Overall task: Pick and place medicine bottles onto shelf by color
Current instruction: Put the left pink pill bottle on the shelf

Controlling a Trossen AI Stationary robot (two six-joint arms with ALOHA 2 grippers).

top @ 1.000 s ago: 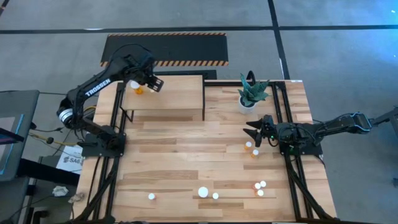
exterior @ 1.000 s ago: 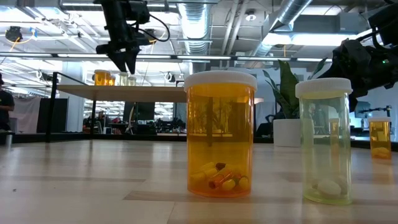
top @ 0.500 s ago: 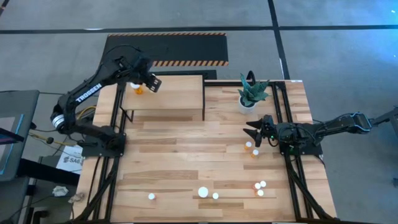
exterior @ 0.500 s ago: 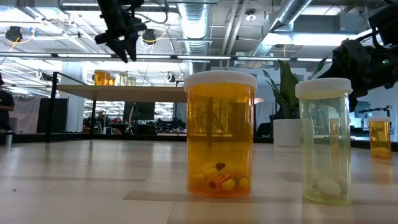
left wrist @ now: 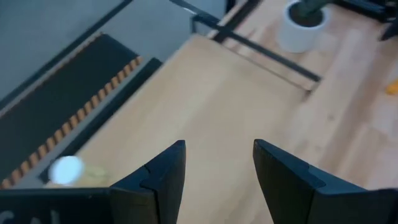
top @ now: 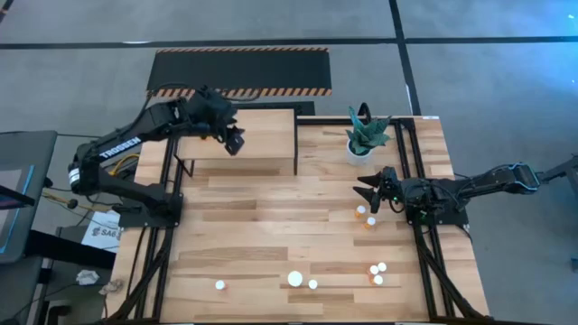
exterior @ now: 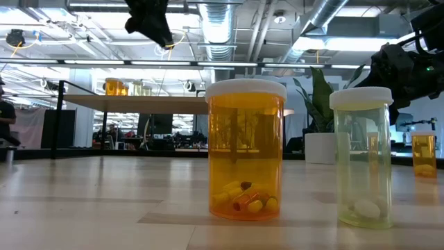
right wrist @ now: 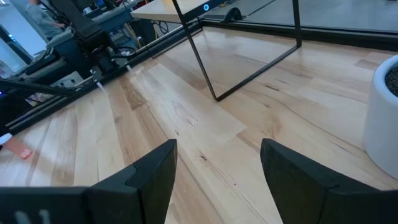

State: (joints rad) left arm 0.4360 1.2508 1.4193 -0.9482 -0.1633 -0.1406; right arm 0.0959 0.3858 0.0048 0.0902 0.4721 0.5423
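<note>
Jaws parted and holding nothing, the left gripper (left wrist: 214, 177) hovers above the shelf (top: 262, 135), where an orange medicine bottle (left wrist: 69, 169) stands near its far left corner, while the right gripper (top: 368, 192), equally released, waits beside loose bottles (top: 366, 215) on the table (top: 262, 235).

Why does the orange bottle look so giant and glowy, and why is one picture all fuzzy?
Low view: the orange bottle stands closest to the camera, so it looks huge, and light shines through its clear body. Left wrist view: the shelf and a white-capped bottle are out of focus, smeared soft behind the left gripper.
</note>
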